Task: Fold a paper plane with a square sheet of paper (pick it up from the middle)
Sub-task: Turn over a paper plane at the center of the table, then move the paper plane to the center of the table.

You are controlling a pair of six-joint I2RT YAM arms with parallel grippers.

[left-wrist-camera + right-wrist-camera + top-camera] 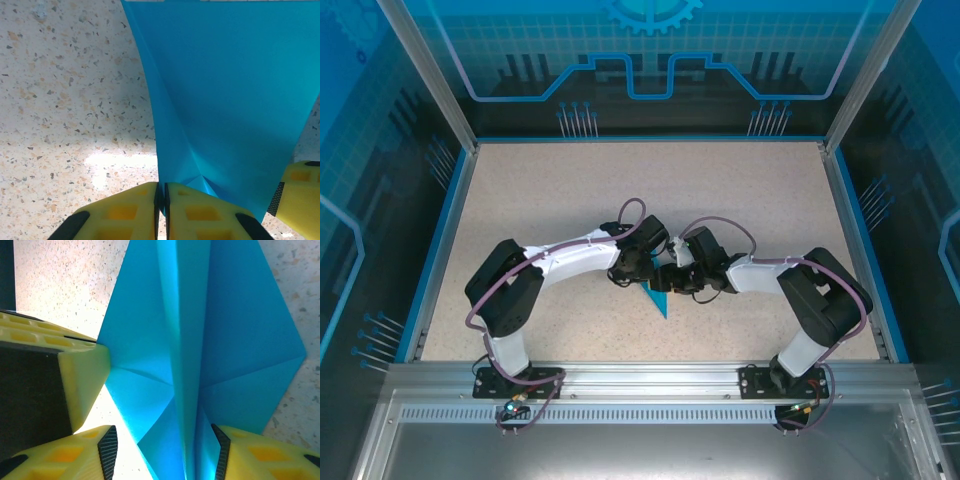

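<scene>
Speckled tabletop, paper plane lengthwise, nose toward near edge; left tool clenched on it, right tool released.

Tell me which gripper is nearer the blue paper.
Left. The left gripper is shut on the blue paper, pinching it between its fingers. The right gripper straddles the paper with its jaws open, not clamped on it.

The table was a speckled beige surface framed by a blue rim. At its front middle, the point of the folded sheet of paper hung low over it; contact was unclear.
</scene>
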